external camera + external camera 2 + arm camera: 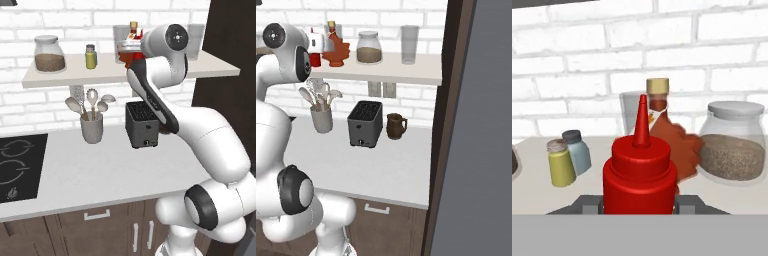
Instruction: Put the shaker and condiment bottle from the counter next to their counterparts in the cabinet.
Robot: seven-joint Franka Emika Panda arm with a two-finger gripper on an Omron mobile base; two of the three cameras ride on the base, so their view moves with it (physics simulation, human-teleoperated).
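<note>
Condiment bottle (pixel 640 175), light squeezable plastic, sits clamped low around its body in the fingers (pixel 639 205), over the cabinet (pixel 732 197); maple-leaf bottle (pixel 672 147) at one o'clock. Squeeze gently, below the shoulder.

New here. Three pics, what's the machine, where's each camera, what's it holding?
It is a white robot arm on a drivable base in a rendered kitchen. Two pictures come from base cameras behind the arm, left and right; the third looks along the hand. The gripper has its jaws shut on the red condiment bottle, held up at the cabinet shelf, just in front of the maple-leaf bottle. The yellow shaker already stands beside the blue shaker. On the counter sit a toaster, a utensil holder and a brown jug.
</note>
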